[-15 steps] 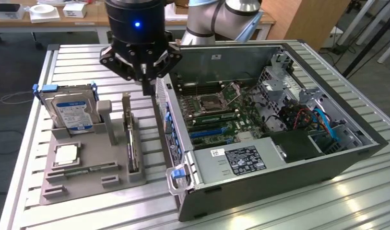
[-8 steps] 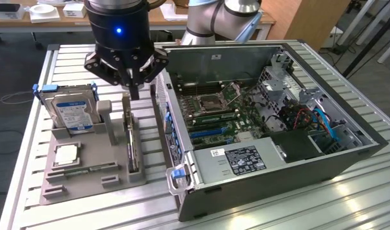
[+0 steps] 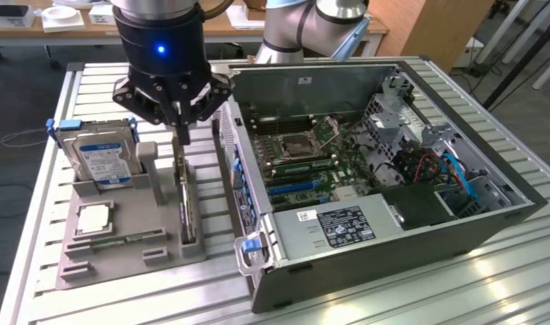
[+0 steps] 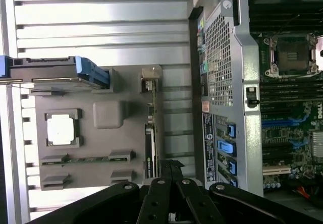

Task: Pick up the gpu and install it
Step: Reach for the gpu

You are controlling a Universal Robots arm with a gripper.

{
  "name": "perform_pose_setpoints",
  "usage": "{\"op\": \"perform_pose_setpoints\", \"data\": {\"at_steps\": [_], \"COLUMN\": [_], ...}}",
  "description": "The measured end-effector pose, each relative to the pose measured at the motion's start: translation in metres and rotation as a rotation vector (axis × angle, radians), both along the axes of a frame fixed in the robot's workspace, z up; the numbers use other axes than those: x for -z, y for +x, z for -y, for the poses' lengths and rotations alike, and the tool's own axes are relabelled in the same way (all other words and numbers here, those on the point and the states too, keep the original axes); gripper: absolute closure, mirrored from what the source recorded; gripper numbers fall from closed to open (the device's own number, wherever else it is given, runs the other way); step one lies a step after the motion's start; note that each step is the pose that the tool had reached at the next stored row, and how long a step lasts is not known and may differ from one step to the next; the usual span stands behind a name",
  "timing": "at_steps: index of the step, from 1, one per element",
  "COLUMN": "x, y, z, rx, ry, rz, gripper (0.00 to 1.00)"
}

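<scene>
Hovering directly above the gpu (image 3: 186, 203), the gripper (image 3: 180, 135) has its fingers pinched together, gripping nothing visible. The card stands on edge in the gray holder (image 3: 162, 203) beneath the fingertips. A good grasp likely means centring squarely on the top edge and pulling straight up.

Pincer (image 3: 180, 135) hanging over a parts holder (image 3: 121, 261), beside an open computer case (image 3: 383, 203) on a slatted table (image 3: 419, 298).

The gpu (image 3: 186, 203) stands on edge in a slot of the holder, one end directly below the pincer. To the exterior view's left of the pincer, a hard drive (image 3: 99, 159) stands upright in the same holder, and a processor chip (image 3: 93, 218) lies flat in a recess nearer the camera. To the exterior view's right of the pincer, just beside the holder, the case lies open side up, with a motherboard (image 3: 302, 156) inside.
</scene>
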State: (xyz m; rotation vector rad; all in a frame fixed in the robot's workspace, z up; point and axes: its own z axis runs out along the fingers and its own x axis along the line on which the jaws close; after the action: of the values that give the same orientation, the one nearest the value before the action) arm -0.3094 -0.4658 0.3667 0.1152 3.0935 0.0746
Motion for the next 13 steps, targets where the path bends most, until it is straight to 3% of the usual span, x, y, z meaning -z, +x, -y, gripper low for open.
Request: {"op": "perform_pose_setpoints", "data": {"at_steps": [2, 13], "x": [0.0006, 0.006], "y": [-0.0008, -0.005], "z": [-0.0002, -0.0012], "rx": [0.0, 0.0], "ry": [0.0, 0.0002], "rz": [-0.0046, -0.0124], "gripper": [0.9, 0.9]}}
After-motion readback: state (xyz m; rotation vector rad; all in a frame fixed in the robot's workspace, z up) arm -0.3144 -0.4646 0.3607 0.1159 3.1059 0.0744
